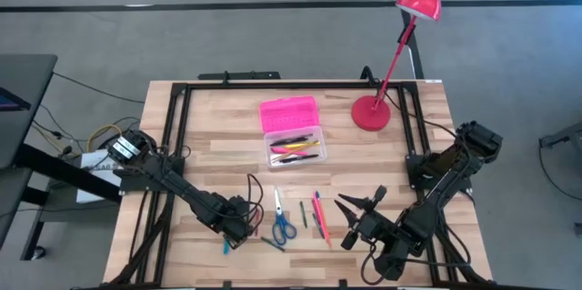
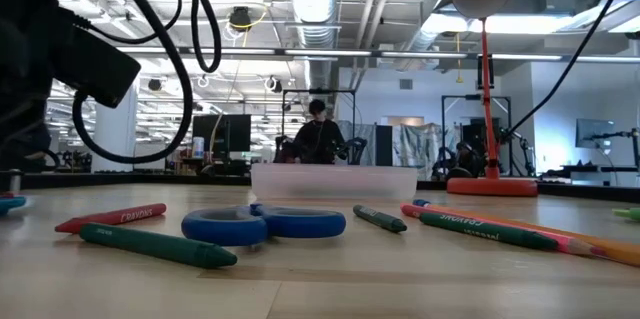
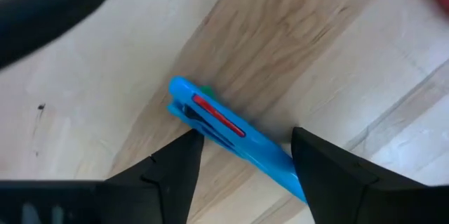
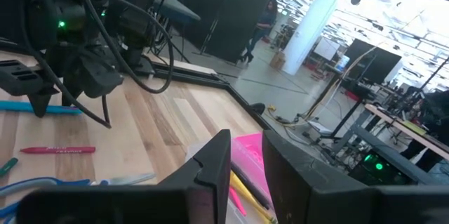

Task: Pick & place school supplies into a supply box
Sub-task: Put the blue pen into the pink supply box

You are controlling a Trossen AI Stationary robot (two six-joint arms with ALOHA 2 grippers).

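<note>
"CRAYONS" printed on red crayon (image 2: 112,218); green crayon's (image 2: 487,230) lettering unreadable.

The bench (image 1: 227,135) was pale, matt wood with visible grain; the blue pen (image 3: 231,136) looked like smooth, glossy plastic.

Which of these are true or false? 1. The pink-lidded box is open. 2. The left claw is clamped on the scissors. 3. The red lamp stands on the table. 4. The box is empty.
1. True: the supply box sits open, its pink lid flipped back.
2. False: the left gripper is open, straddling a blue pen; the scissors lie apart.
3. True: the red lamp stands beside the box.
4. False: several pens already lie inside.
</note>
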